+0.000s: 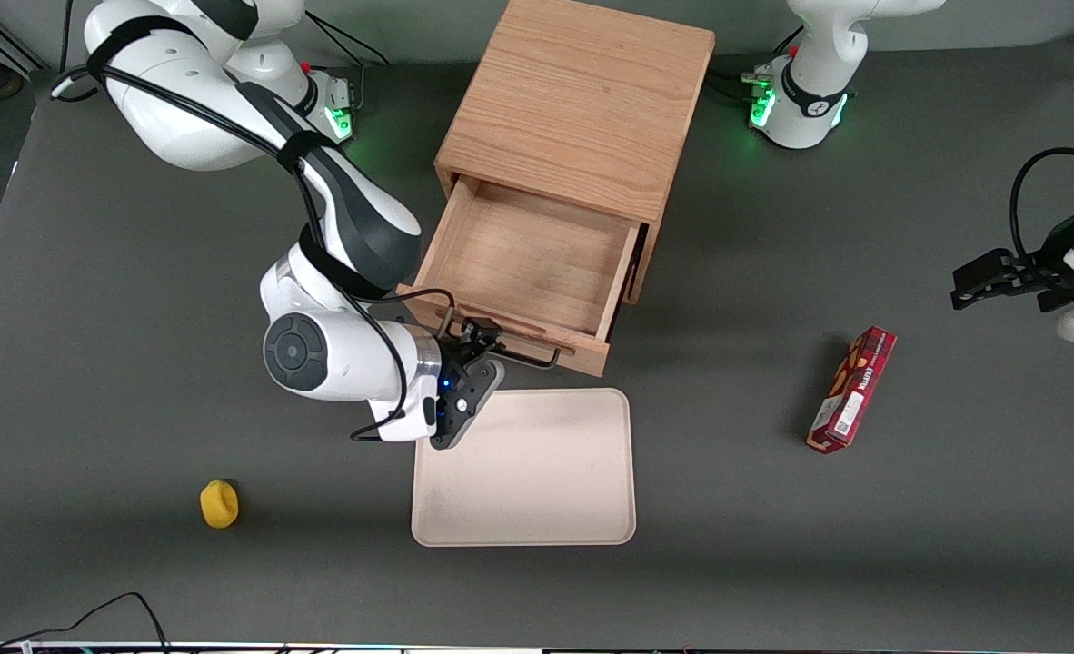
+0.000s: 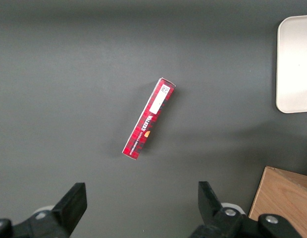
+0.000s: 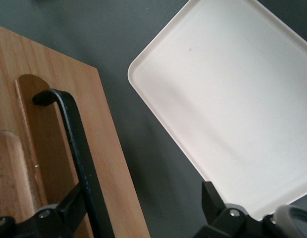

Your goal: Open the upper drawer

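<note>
The upper drawer [image 1: 537,263] of the light oak cabinet [image 1: 582,100] stands pulled well out, and its inside is bare. Its long black wire handle [image 1: 523,354] runs along the drawer front, which faces the front camera. My right gripper [image 1: 482,350] is at the handle's end toward the working arm's side, well above the table. In the right wrist view the gripper [image 3: 141,213] is open. One finger [image 3: 69,208] lies against the handle [image 3: 74,134] on the drawer front [image 3: 109,163]. The other finger [image 3: 213,203] is apart, by the tray's edge. The bottom drawer is hidden.
A cream tray [image 1: 523,468] lies just in front of the open drawer, also in the right wrist view [image 3: 232,99]. A red snack box [image 1: 852,389] lies toward the parked arm's end. A small yellow object [image 1: 219,503] lies toward the working arm's end, near the table's front.
</note>
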Robot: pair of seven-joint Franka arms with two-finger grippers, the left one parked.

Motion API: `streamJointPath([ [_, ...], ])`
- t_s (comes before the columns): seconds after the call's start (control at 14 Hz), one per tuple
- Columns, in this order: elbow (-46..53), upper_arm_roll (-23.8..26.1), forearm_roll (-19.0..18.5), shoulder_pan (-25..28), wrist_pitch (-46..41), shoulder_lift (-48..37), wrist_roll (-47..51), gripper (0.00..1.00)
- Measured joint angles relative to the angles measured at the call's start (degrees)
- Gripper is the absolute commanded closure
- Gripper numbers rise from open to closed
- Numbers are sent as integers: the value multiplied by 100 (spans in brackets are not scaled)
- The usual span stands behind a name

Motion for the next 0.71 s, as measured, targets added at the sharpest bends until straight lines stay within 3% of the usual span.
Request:
streamJointPath([
  [0.71,650,-233,-30,-10,-42,271,-4,0],
])
